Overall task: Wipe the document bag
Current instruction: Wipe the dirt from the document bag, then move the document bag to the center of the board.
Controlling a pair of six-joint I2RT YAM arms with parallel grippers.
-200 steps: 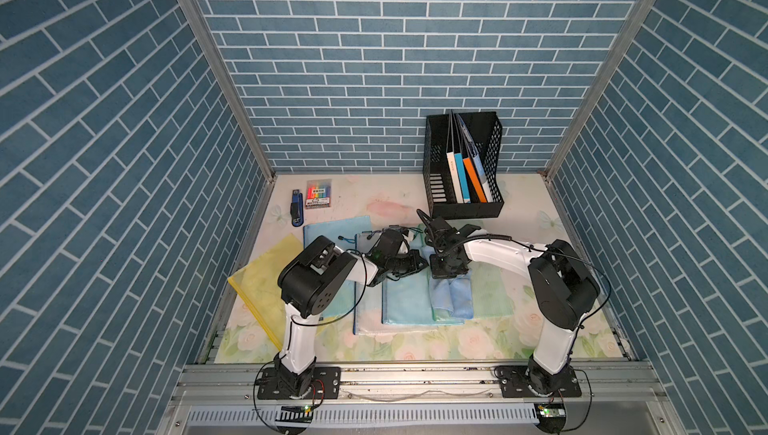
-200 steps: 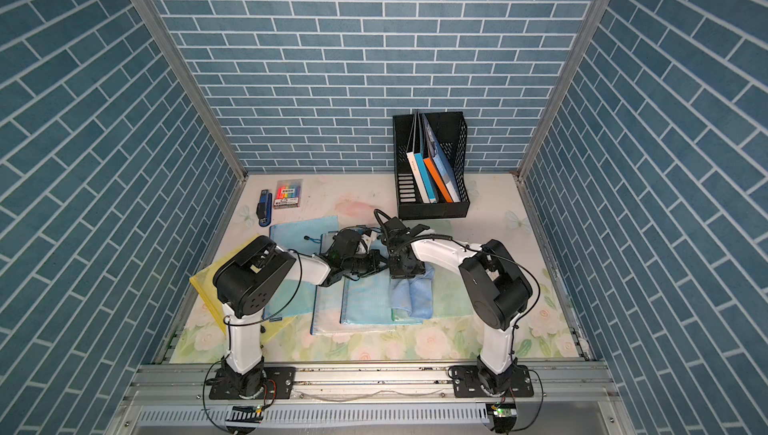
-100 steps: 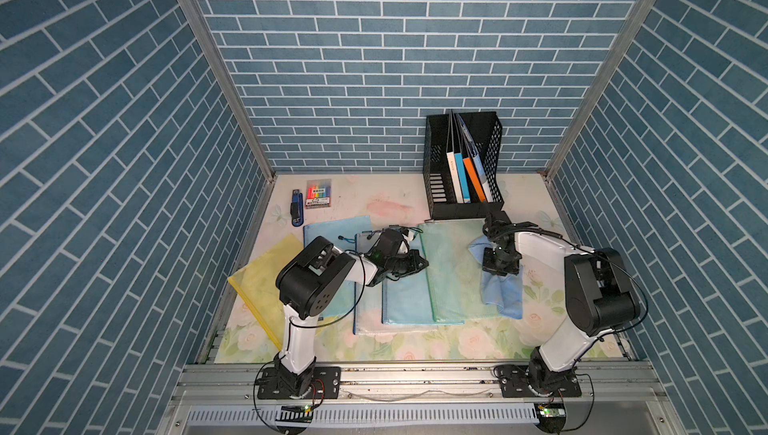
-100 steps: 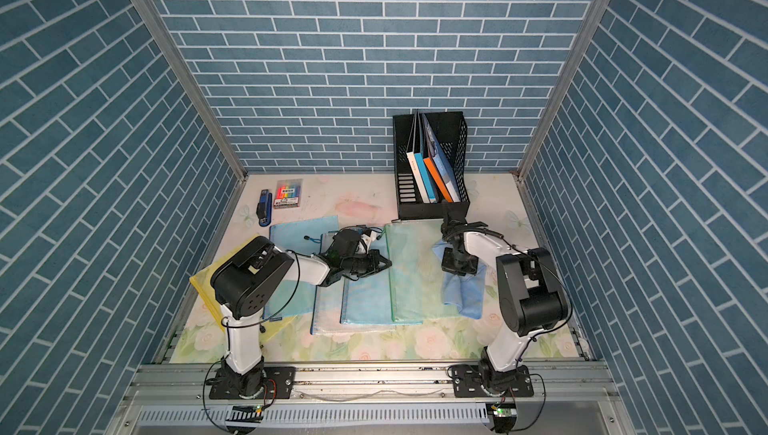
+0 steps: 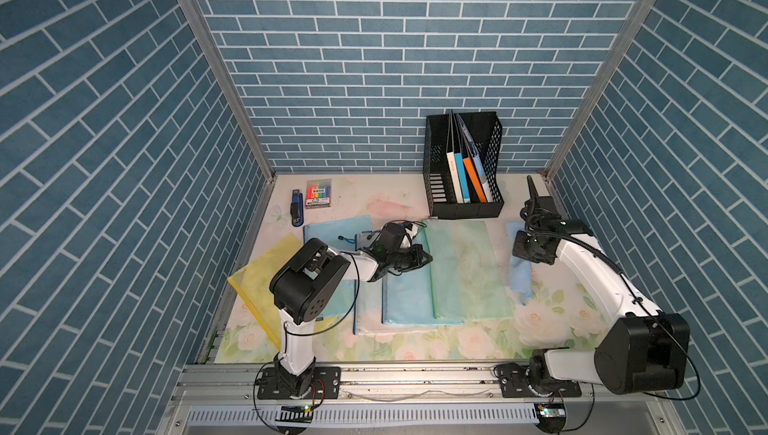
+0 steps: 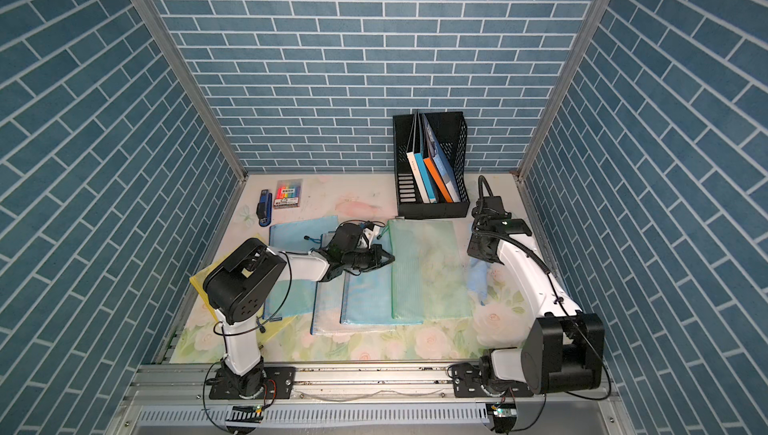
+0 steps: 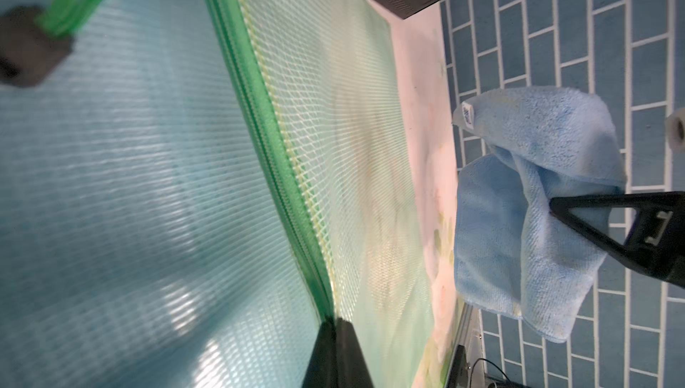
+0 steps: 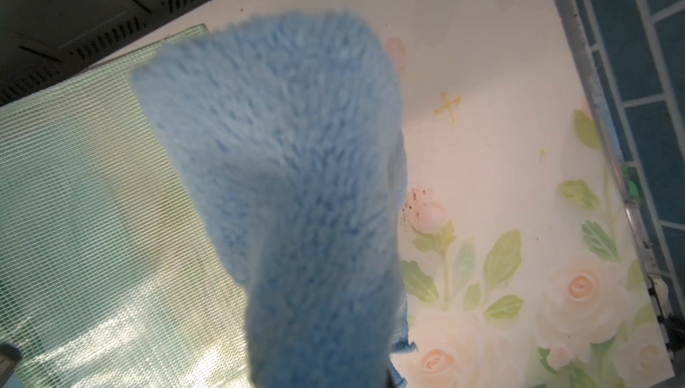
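The green document bag (image 5: 469, 270) lies flat mid-table, and the blue cloth (image 5: 521, 281) has been swept across it and carried clear of its right edge, so one pass is judged done. Upright folders (image 5: 465, 179) are held in the black file rack (image 5: 434, 171). The cloth is clenched by the right gripper (image 7: 551, 207). The left gripper (image 5: 428, 257) is closed at the bag's zip edge.

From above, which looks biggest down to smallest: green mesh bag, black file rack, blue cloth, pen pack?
In a top view:
1. green mesh bag and black file rack: look alike, unranked
2. blue cloth, partly hidden
3. pen pack
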